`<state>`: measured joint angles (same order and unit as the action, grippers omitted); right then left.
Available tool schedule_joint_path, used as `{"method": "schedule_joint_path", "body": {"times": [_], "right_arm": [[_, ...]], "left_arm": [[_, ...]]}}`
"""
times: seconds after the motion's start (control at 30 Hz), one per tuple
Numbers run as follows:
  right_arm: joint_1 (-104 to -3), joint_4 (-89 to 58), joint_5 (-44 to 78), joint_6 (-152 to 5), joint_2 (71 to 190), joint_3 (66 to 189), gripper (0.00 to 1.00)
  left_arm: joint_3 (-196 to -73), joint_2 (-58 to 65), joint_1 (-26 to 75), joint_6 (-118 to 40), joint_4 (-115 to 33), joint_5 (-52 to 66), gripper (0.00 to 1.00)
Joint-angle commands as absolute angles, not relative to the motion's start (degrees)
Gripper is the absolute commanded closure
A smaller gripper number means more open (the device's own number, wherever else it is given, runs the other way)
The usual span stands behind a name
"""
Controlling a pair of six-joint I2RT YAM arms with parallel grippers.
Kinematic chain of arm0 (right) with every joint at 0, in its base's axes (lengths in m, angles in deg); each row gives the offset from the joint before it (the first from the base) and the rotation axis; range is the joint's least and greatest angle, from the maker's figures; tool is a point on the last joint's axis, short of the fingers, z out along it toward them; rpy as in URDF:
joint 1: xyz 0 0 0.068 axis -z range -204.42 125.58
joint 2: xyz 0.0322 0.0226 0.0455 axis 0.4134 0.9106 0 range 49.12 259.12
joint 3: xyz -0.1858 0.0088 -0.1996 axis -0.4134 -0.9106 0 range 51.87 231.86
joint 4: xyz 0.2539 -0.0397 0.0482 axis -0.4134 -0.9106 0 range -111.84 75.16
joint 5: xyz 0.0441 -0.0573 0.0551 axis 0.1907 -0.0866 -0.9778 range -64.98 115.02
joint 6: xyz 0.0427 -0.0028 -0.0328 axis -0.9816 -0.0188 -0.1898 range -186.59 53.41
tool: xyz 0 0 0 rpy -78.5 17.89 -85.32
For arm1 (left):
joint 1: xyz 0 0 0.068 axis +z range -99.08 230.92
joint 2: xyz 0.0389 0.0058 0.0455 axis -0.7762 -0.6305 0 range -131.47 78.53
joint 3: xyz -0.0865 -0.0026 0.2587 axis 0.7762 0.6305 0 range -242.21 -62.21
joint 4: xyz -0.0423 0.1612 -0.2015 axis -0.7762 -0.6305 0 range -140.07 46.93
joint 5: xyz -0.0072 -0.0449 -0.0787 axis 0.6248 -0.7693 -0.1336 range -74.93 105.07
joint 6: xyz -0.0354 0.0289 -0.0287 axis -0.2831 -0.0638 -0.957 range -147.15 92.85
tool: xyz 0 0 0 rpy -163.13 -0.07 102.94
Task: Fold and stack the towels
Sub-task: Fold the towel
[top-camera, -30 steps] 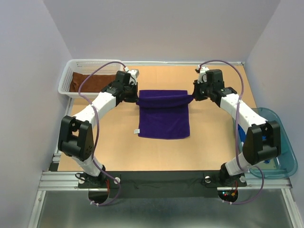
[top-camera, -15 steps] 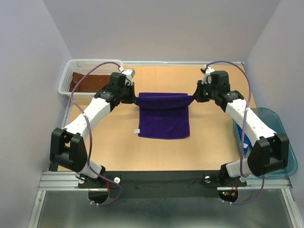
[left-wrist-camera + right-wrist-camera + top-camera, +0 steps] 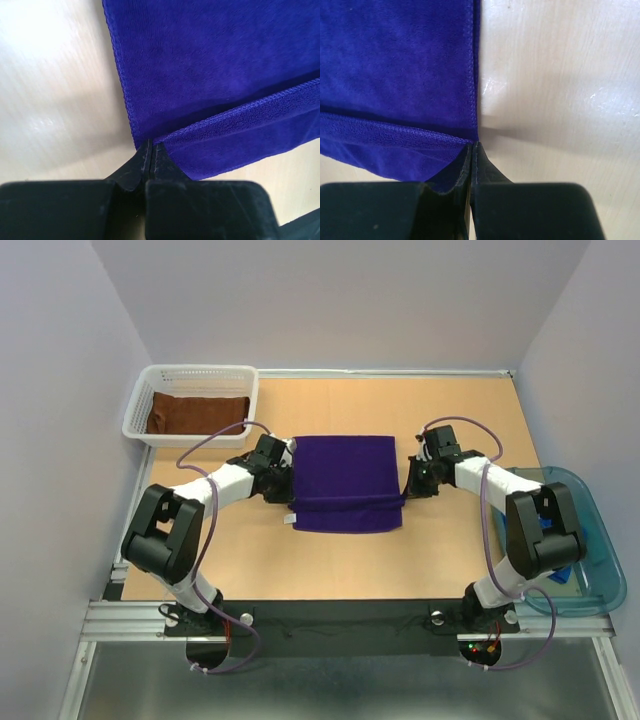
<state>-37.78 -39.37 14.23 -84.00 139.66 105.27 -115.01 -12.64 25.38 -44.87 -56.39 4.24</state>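
The dark purple towel (image 3: 345, 475) lies in the middle of the table, its upper layer folded toward the near side. My left gripper (image 3: 290, 496) is shut on the upper layer's left corner, and my right gripper (image 3: 405, 490) is shut on its right corner, both low at the table. The left wrist view shows the shut tips (image 3: 151, 148) pinching the hem of the purple towel (image 3: 210, 65). The right wrist view shows the same, with the tips (image 3: 471, 148) on the towel (image 3: 395, 65). The rust-brown towel (image 3: 195, 413) lies in the basket. A bit of the blue towel (image 3: 563, 574) shows in the bin.
A white mesh basket (image 3: 135, 412) stands at the back left corner. A clear teal bin (image 3: 603, 540) sits off the table's right edge, beside the right arm. A small white label (image 3: 288, 518) shows at the purple towel's near left corner.
Both grippers have moved toward the near side and down, carrying the held edge of the purple towel over its lower layer. The edge now lies near the towel's near edge.
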Motion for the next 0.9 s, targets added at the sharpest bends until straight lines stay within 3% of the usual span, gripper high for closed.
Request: {"method": "schedule_joint_path", "body": {"times": [0.0, 0.4, 0.47, 0.5, 0.57, 0.6, 0.7, 0.87], "right_arm": [[-36.4, -39.3, 20.8, -84.9, 140.3, 105.9, 0.99], [-36.4, -38.9, 19.1, -84.8, 140.4, 106.4, 1.0], [-36.4, -39.1, 18.0, -84.7, 139.5, 106.4, 0.96], [-36.4, -39.1, 17.3, -84.7, 138.9, 106.4, 0.94], [-36.4, -39.1, 15.5, -84.8, 138.0, 106.2, 0.88], [-36.4, -39.1, 13.8, -85.0, 136.6, 105.5, 0.85], [-36.4, -39.5, 10.3, -85.4, 133.0, 103.0, 0.79], [-36.4, -41.1, 3.5, -87.6, 124.1, 97.0, 0.64]], "left_arm": [[-113.0, -12.7, 25.5, -46.6, -56.3, 7.8, 1.0], [-111.4, -10.1, 25.4, -47.7, -56.1, 9.1, 1.0], [-111.2, -8.7, 25.3, -47.8, -56.4, 8.9, 0.99], [-111.2, -8.1, 25.2, -47.9, -56.6, 8.8, 0.96], [-110.6, -6.2, 24.8, -48.2, -56.9, 8.4, 0.84], [-110.0, -4.5, 24.6, -48.7, -57.0, 7.8, 0.74], [-108.0, -0.2, 23.6, -50.0, -57.0, 6.4, 0.59], [-101.4, 8.5, 21.0, -53.2, -56.9, 2.6, 0.46]]}}
